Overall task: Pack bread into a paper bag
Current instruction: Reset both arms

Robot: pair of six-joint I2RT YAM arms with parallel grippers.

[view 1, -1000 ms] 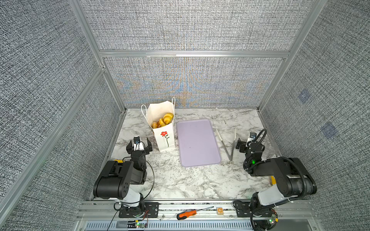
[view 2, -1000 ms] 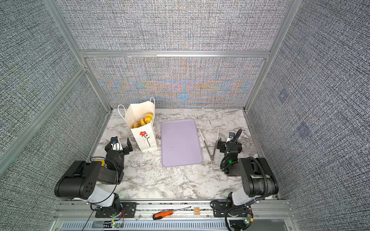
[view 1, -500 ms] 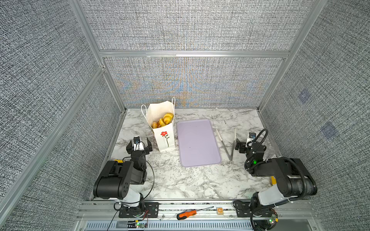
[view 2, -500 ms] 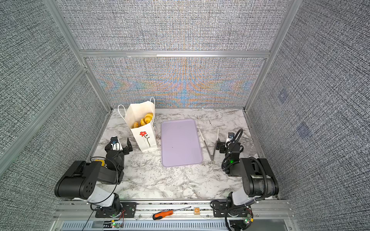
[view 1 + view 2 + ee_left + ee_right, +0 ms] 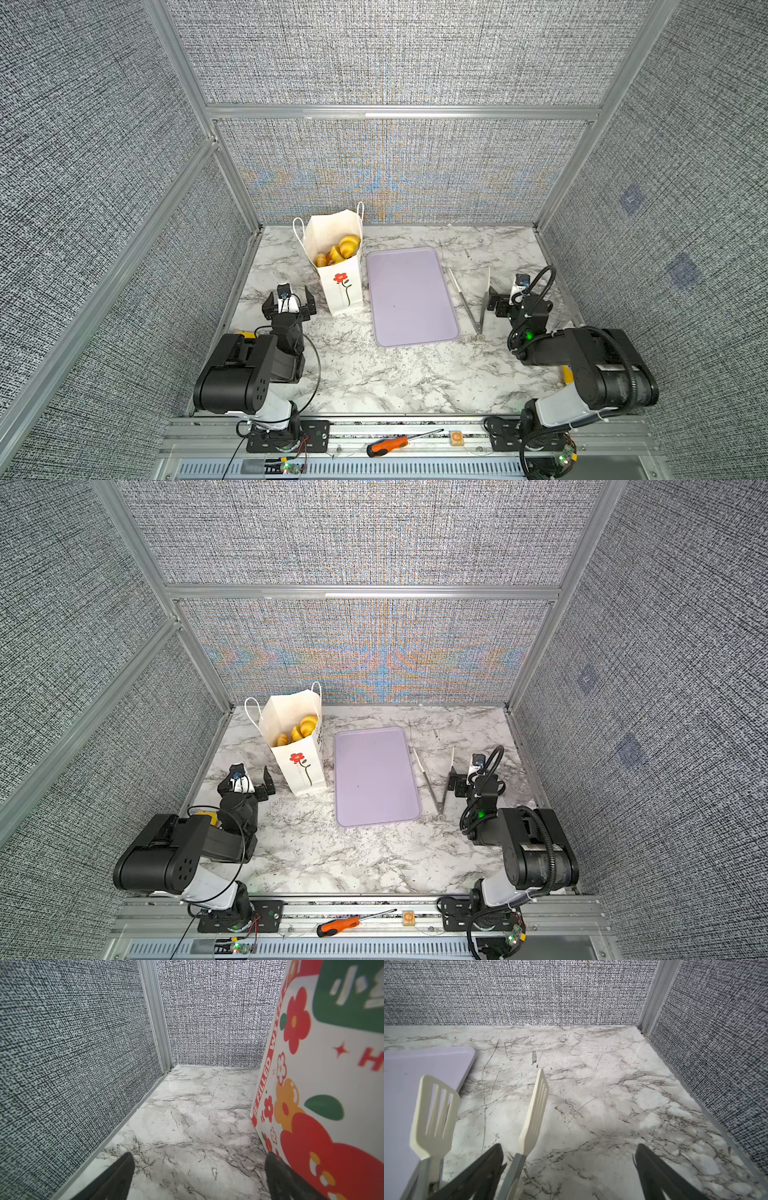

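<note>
Nearest, the left fingers (image 5: 122, 1167) and right fingers (image 5: 652, 1169) are spread wide, with nothing held. Farther back, the bread (image 5: 344, 248) is seen inside the upright paper bag (image 5: 343, 286) on the desk (image 5: 374, 374). The bag is judged light, thin and easily tipped, best taken by its cord handles (image 5: 294, 229). Nothing is seen changed from a second ago.

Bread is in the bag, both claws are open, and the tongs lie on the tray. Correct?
Not quite: the tongs lie on the table beside the tray, as both top views show. The rest holds.
</note>
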